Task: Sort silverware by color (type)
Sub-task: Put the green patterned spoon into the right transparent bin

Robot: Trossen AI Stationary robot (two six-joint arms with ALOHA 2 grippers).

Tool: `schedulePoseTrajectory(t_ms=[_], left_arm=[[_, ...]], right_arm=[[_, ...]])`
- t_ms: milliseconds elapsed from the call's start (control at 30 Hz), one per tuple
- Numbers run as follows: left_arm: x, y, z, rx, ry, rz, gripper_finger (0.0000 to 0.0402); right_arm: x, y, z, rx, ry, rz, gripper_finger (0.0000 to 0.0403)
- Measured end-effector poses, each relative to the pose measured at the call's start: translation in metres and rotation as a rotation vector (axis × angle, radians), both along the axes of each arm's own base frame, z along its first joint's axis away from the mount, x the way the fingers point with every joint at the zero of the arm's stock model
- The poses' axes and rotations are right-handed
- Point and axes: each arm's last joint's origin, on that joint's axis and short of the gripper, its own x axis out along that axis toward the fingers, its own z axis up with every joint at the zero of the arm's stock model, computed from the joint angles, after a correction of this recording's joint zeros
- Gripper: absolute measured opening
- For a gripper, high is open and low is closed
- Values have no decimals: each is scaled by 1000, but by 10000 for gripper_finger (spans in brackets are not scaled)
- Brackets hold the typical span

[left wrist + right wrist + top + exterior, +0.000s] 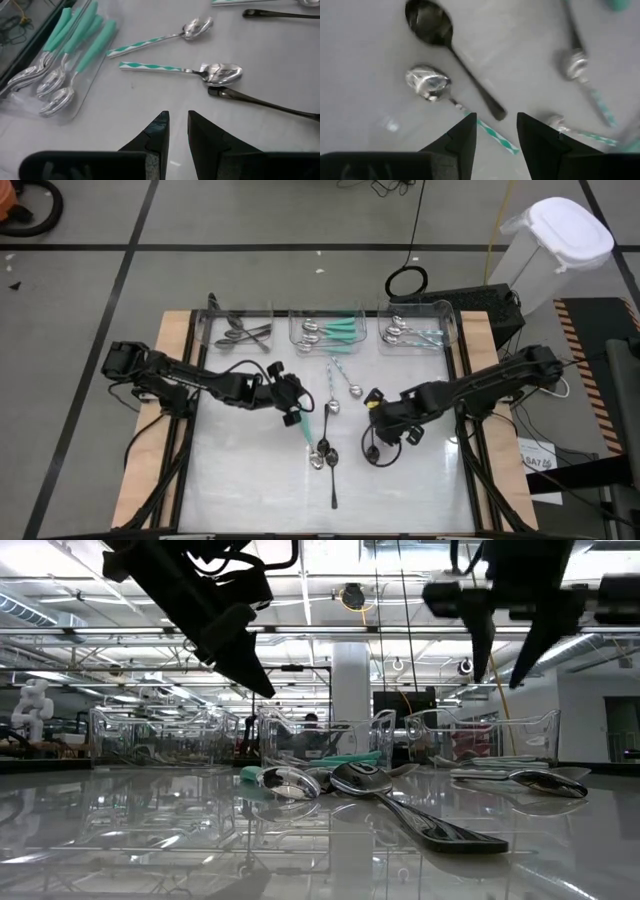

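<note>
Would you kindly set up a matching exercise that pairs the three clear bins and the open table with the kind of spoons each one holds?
Places:
1. left bin
2. middle bin
3. right bin
4. open table

Contents:
A. teal-handled spoons
B. loose mixed spoons
C. dark spoons
D. pale-blue-handled spoons

Pairs: 1-C, 2-A, 3-D, 4-B
</note>
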Motion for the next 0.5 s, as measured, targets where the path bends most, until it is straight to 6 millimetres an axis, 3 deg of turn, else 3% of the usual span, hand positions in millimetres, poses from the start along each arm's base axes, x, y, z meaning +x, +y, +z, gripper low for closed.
schedulePoseTrajectory(t_ms=[500], left_arm=[[0, 2, 0, -10, -5, 16, 72]], right_arm=[[25, -10, -58, -29, 249, 131, 182]])
